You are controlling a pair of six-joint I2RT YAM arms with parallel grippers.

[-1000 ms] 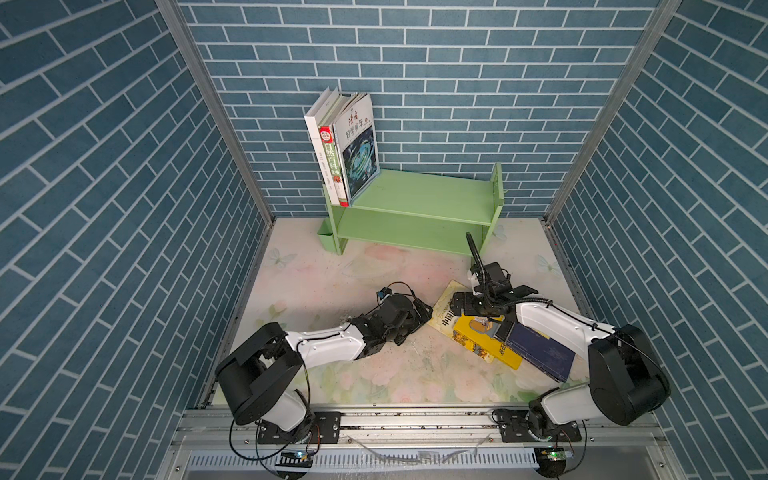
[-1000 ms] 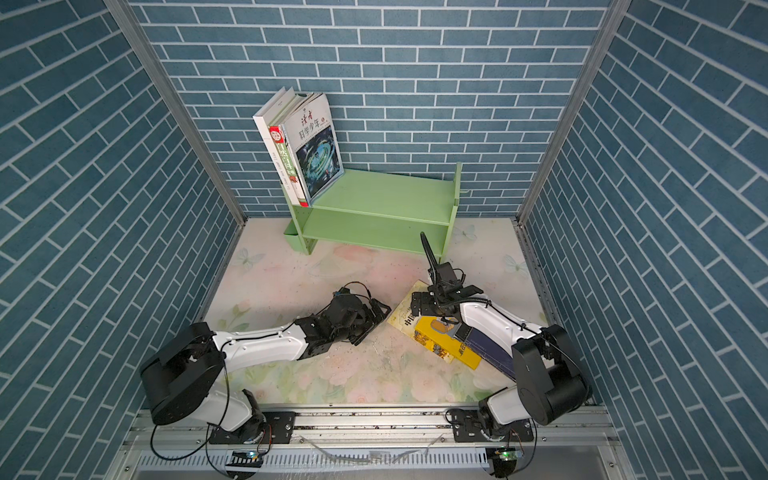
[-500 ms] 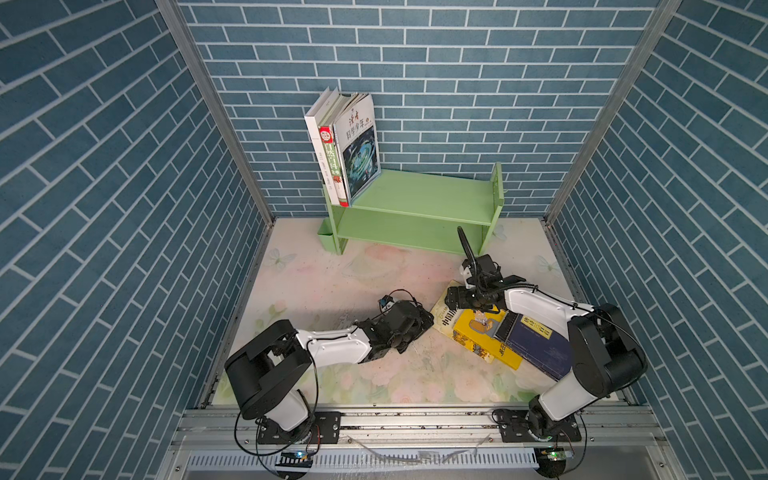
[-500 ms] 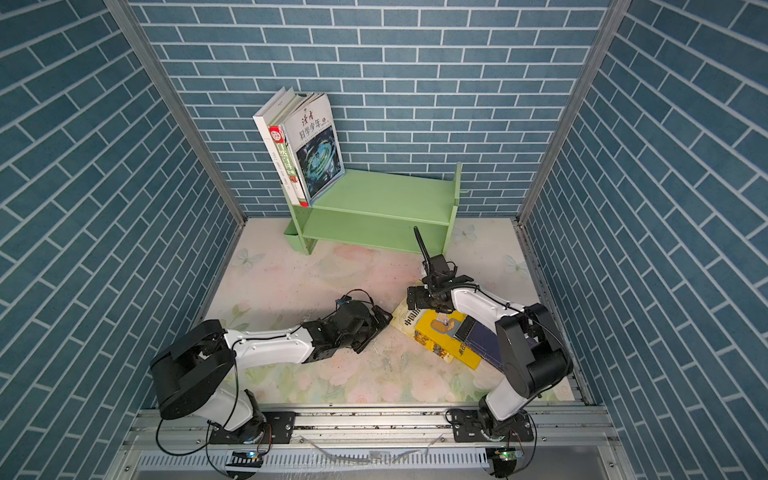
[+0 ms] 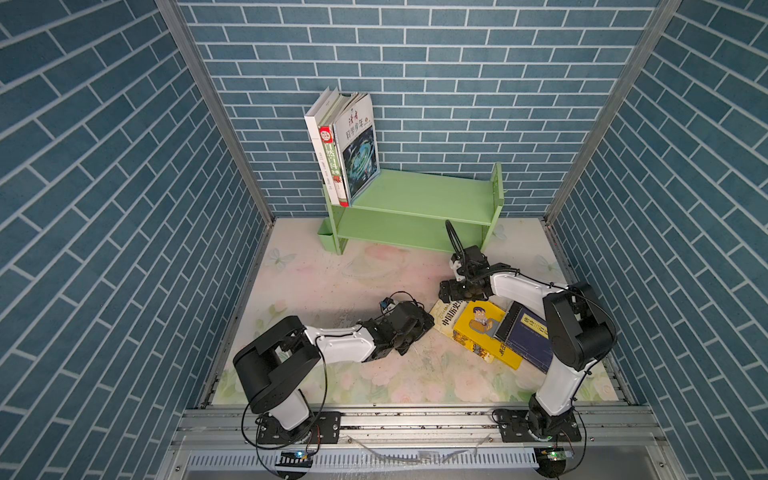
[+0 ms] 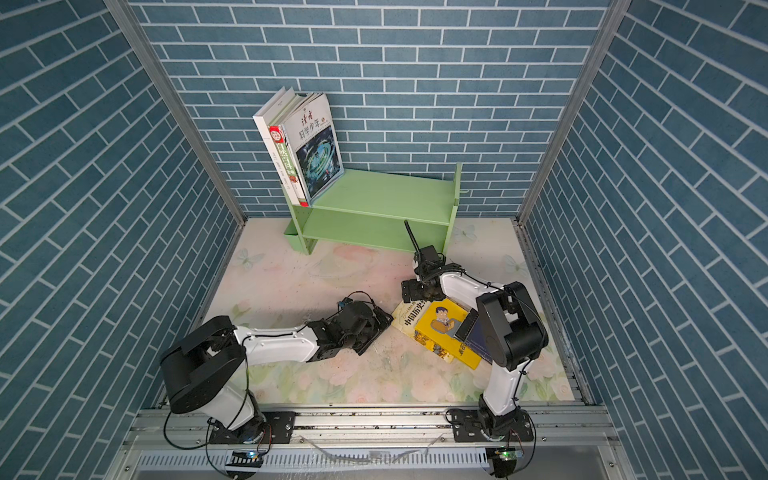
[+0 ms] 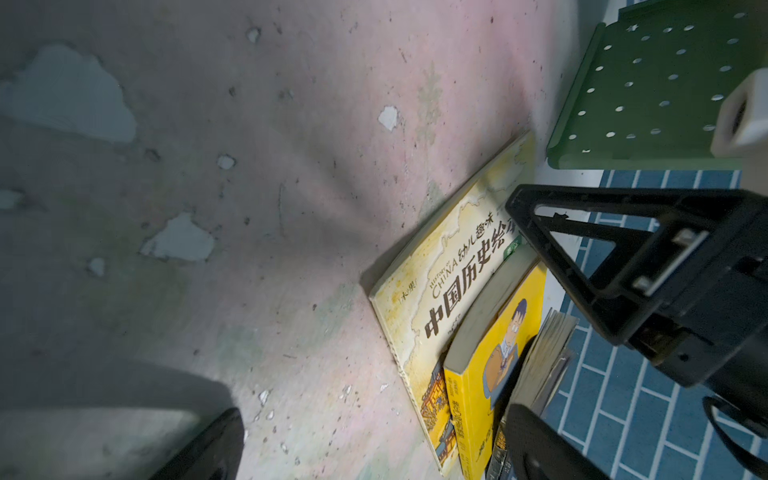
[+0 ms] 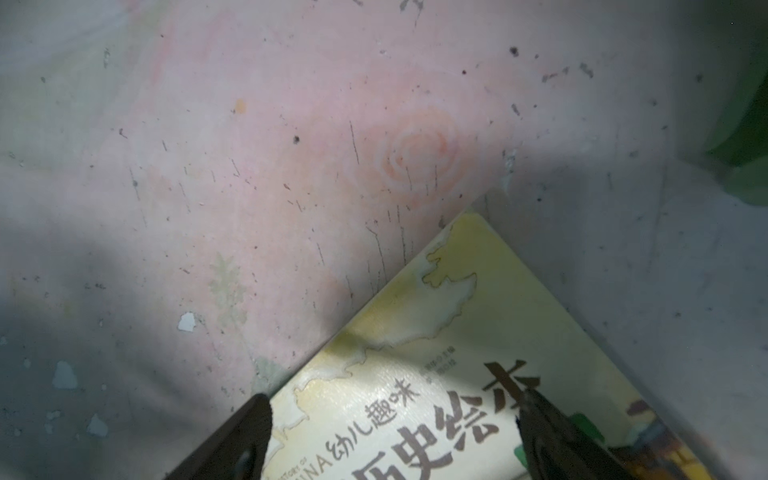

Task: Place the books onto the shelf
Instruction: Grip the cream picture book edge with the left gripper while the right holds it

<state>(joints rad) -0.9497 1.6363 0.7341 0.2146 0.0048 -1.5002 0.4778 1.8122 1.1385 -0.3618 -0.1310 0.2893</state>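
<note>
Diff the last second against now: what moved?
Right claw slid left along the pile's far edge, open over the corner of the pale yellow book; its elbow swung inward. Left claw edged slightly toward that book, open. Nothing gripped or released. Floor pile, shelf and its three books unmoved.

We see a floral counter (image 5: 332, 274). The shelf (image 5: 424, 195) stands at its far edge, three books (image 5: 345, 149) upright on its top tier, left end. Near right, a pale yellow book (image 5: 446, 316) lies flat, a bright yellow book (image 5: 482, 332) overlapping it.
</note>
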